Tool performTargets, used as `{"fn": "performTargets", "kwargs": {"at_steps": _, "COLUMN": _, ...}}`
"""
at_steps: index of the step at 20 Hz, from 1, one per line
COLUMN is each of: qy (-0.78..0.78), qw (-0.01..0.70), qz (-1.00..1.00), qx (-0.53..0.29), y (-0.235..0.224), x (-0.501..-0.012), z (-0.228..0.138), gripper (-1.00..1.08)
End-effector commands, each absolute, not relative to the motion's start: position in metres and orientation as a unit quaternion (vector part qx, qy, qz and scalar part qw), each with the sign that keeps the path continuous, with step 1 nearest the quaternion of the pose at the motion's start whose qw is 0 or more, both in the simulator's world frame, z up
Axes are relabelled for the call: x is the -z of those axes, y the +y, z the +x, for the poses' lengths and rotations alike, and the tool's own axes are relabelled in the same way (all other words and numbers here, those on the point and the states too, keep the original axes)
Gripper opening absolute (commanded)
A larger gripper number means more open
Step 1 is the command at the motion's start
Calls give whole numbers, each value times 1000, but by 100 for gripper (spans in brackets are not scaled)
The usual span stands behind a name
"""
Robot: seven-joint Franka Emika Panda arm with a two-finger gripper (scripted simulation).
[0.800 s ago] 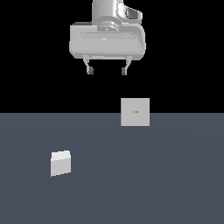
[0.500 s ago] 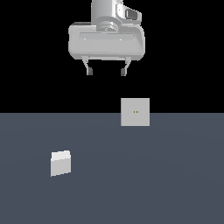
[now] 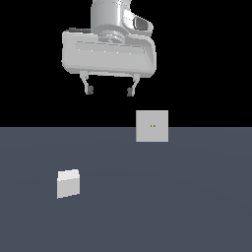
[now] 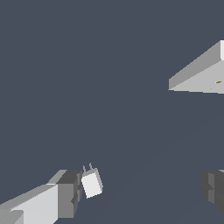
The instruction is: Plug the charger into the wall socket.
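In the exterior view, the charger (image 3: 68,183) sits on the dark floor (image 3: 172,206) toward the view's left, nothing touching it. High above and a little to its right hangs the gripper (image 3: 109,90), its two fingers spread wide apart and holding nothing. Further right, the socket (image 3: 152,126) stands upright at the floor's far edge, well apart from the charger. The wrist view shows the charger (image 4: 92,183) with two prongs at one end, lying between the fingertips (image 4: 69,192) far below them.
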State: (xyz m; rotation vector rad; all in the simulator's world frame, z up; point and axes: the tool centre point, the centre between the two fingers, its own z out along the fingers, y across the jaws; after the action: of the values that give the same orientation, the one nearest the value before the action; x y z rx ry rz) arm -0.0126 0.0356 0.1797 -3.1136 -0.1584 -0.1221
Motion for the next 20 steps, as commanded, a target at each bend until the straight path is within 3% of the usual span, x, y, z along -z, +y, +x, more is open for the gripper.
{"fn": "performTargets", "kwargs": {"at_steps": 1, "qy": -71, "qw": 11, "qz": -997, "qx": 41, "y": 44, "x": -166, "z": -23, "gripper": 100}}
{"fn": "performTargets", "kwargs": {"at_steps": 20, "qy": -213, "qw": 13, "qz": -975, "qx": 54, "y": 89, "x": -69, "z": -98, "gripper": 100}}
